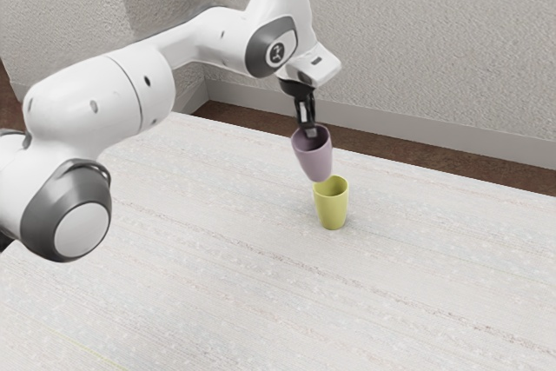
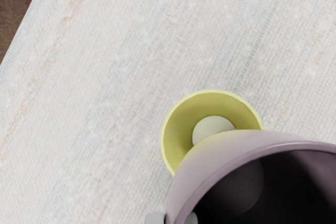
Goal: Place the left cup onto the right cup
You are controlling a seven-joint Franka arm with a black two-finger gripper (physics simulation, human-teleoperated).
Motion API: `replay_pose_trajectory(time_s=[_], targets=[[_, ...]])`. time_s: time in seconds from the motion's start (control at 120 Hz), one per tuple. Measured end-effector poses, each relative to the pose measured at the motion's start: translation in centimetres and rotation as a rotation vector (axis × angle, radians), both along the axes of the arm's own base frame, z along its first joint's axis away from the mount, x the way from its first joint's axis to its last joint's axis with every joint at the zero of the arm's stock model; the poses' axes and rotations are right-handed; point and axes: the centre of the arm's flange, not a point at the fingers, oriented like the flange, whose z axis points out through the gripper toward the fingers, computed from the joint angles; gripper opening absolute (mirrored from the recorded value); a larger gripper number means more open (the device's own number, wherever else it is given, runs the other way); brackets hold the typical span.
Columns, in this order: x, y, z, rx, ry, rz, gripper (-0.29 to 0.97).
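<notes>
Above yellow cup [image 1: 331, 203], purple cup [image 1: 312, 154] held

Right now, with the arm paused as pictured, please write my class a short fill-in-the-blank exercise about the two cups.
1. The purple cup is gripped at its ___ by the fingers.
2. The yellow cup stands ___ on the table.
3. The purple cup hangs just ___ the yellow cup.
Missing words: rim; upright; above.

The exterior camera sits raised beside the arm [image 1: 130, 93], facing across the counter [image 1: 261, 301] toward the wall [image 1: 434, 32]. The wrist camera looks down from close above. Both views show the purple cup [image 1: 313, 154] and the yellow-green cup [image 1: 331, 203].
</notes>
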Motion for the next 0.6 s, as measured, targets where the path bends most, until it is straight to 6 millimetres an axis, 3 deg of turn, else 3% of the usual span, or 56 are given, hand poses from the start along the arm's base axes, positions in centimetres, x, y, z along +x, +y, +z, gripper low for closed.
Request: replay_pose_trajectory(time_s=[0.6], targets=[[1.0,-0.6,-2.3,-0.011,-0.019,-0.058,-0.11]])
